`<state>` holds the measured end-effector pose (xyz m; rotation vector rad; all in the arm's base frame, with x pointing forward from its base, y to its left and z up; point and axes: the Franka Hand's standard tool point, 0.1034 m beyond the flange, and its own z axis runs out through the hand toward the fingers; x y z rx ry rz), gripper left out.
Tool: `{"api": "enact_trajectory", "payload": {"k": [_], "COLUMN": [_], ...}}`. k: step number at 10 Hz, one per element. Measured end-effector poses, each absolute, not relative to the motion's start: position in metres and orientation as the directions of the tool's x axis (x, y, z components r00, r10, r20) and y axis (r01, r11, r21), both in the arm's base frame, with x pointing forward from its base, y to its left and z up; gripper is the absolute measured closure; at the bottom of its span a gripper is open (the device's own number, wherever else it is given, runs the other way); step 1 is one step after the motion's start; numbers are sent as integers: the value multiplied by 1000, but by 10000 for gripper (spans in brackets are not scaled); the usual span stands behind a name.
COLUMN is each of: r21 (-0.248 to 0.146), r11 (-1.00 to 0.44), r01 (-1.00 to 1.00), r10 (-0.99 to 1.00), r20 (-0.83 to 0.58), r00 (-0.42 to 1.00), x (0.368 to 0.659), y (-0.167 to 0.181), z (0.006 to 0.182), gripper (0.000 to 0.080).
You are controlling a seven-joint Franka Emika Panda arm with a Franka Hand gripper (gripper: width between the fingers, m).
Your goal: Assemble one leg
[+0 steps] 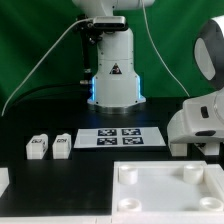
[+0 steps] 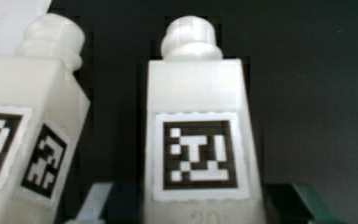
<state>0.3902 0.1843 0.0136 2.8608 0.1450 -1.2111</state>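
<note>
The leg (image 2: 197, 110) points lengthwise away from the gripper (image 2: 202, 208), whose closed jaws grip its tagged end, with a second leg (image 2: 30, 110) just beside it.

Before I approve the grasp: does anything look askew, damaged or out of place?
Nothing stands out. The leg lies straight between the fingers of the closed gripper, with a second leg beside it, apart. In the exterior view the white panel lies flat and the marker board sits square. No damage shows.
</note>
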Motion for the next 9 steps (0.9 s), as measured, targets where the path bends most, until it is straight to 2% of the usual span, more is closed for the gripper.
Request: {"api": "enact_trajectory", "payload": {"k": [2,4,5,6,9], "r21": [-17,-46,-52,-48,-55], "r11": [-991,-988,-988,-989,-988], "r01": [135,147,143,140,145], "r10": [114,147,152,148,146], "r20": [-642,-572,-410,-313,-17], "r00": [758,807,900,938,989], "x": [428,452,472,472,478], "y": [169,153,144,140,142], "z": [60,96,119,130,127], "gripper": [508,508,508,508,508]}}
